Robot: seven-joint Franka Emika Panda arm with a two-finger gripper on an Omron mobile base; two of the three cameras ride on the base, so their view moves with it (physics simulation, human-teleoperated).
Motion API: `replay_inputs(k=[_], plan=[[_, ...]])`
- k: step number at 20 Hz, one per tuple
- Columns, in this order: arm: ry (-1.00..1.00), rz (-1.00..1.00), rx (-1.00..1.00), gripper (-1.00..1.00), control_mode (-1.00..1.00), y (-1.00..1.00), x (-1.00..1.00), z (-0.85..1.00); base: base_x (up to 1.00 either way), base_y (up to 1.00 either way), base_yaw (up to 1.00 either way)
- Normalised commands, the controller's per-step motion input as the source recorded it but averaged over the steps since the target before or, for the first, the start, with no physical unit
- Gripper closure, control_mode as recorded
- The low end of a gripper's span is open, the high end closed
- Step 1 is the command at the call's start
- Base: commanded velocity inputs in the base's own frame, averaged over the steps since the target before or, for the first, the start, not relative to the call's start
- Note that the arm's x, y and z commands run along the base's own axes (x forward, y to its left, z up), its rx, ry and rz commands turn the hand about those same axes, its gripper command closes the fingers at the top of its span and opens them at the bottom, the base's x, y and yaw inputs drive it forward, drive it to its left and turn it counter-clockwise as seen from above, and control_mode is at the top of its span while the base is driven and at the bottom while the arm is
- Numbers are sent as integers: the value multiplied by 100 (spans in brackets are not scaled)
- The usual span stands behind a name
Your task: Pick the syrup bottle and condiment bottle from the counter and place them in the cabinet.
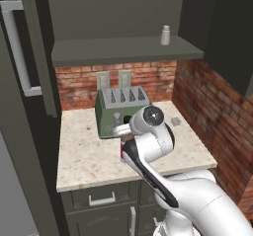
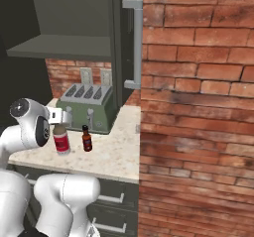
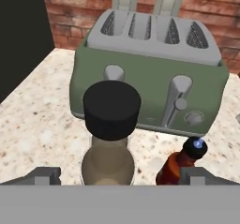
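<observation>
Progress: barely starting | gripper is hanging wide open, holding nothing, around the condiment bottle | syrup bottle is sitting beside it on the counter | you're still owing both to the cabinet.

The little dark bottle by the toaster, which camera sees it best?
The right base view: the little dark bottle stands whole on the counter, nothing covering it. The hand view shows just its cap and shoulder at the bottom. In the left base view the arm blocks it.
</observation>
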Motion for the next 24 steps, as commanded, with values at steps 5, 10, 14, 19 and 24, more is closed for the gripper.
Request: replay_inputs(k=[5, 10, 14, 19, 24], plan=[[0, 0, 0, -100, -100, 5, 18, -5, 0, 0, 0], [0, 0, 0, -100, -100, 3, 25, -2, 0, 0, 0], [0, 0, 0, -100, -100, 0, 8, -4, 0, 0, 0], [0, 0, 0, -100, -100, 0, 0, -7, 0, 0, 0], [-1, 0, 1, -100, -100, 1, 3, -1, 0, 0, 0]])
